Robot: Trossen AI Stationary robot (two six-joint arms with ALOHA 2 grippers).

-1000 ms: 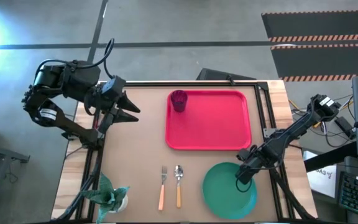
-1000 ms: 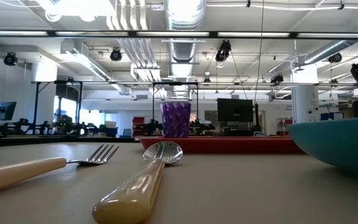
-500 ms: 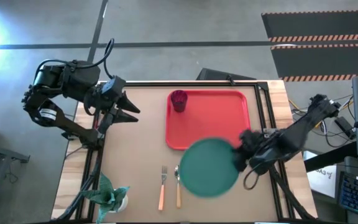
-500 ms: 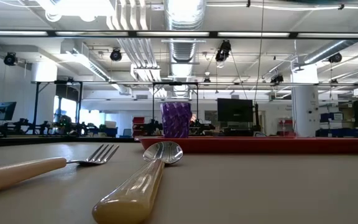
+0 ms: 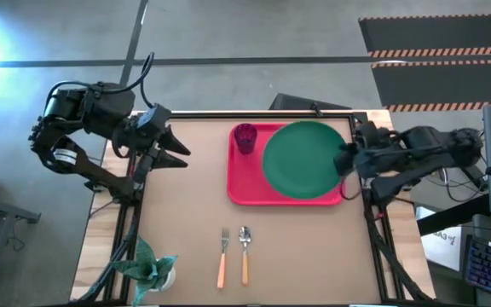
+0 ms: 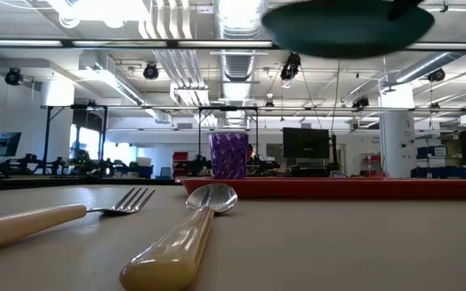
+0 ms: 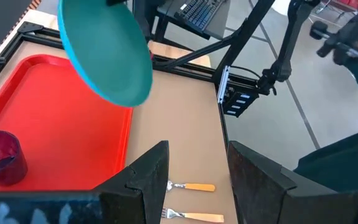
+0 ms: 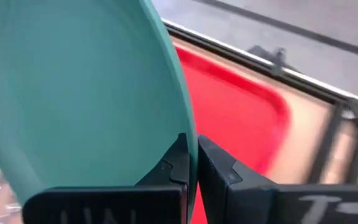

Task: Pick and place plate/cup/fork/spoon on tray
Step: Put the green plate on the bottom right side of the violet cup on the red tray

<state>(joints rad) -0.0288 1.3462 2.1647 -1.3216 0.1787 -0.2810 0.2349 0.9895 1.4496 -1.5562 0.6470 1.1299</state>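
Teal-green plate [image 5: 303, 159] — pinched at its rim in the right gripper [image 5: 348, 159] jaws — had risen from the surface to above the red tray [image 5: 244, 183]; lowering remained; left gripper [image 5: 177, 150] jaws apart, empty

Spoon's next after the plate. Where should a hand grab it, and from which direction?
Grip the spoon by its orange handle, mid-length, coming straight down from above. It lies flat on the table, bowl toward the tray, so only a top-down pinch across the slim handle fits. The fork lies parallel close beside it, so keep the fingers narrow on that side.
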